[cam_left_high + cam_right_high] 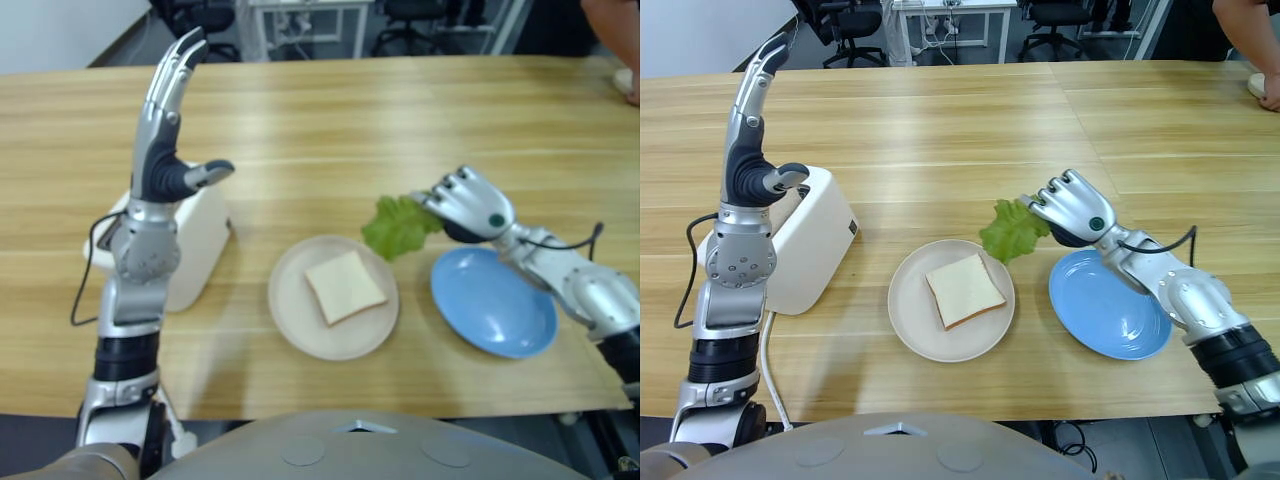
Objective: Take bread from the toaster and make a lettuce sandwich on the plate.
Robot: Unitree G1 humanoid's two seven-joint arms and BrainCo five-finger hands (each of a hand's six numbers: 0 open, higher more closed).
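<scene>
One bread slice [963, 289] lies on the plate [915, 335] near the front edge of the table [940, 130], so my right hand [1070, 208] just beyond grips the lettuce [1010, 232] to top it, while my left hand [748, 140] hangs open, empty, above the left-edge toaster [810, 245].

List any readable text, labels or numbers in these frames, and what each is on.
None legible.
Small dark mark on the side of the toaster: too small to read.
No print visible on the bread, lettuce, cream plate or blue plate.
</scene>
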